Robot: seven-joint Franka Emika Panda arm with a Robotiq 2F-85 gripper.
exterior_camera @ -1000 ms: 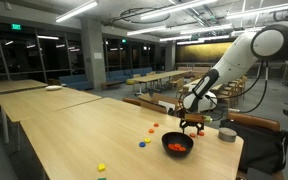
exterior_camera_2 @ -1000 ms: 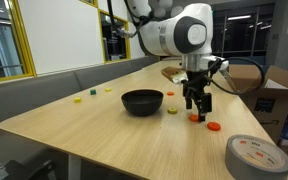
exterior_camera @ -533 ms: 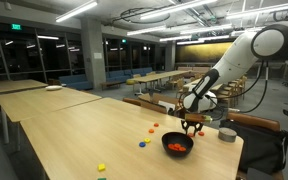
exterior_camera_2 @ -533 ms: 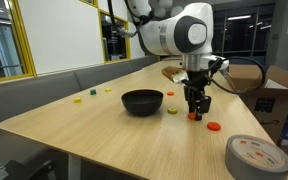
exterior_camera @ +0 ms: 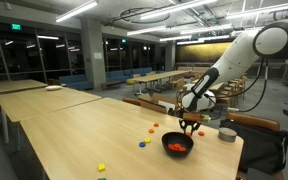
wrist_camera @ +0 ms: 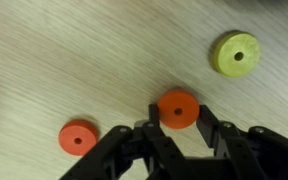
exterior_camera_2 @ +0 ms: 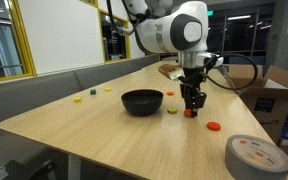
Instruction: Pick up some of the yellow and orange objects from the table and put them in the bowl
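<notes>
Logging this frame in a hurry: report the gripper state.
Gripper: fingers flank an orange piece on the table; it is most likely clamped.

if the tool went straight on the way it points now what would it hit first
Pointing straight down, the tool would first meet the orange disc lying between its fingers, with the table just under it; the fingers most likely already grip the disc.

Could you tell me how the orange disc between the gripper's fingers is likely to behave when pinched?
The orange disc looks flat and rigid, so it probably will not deform in the gripper. Lying flat on the table, it should slide rather than roll. Its thin rim may slip out.
</notes>
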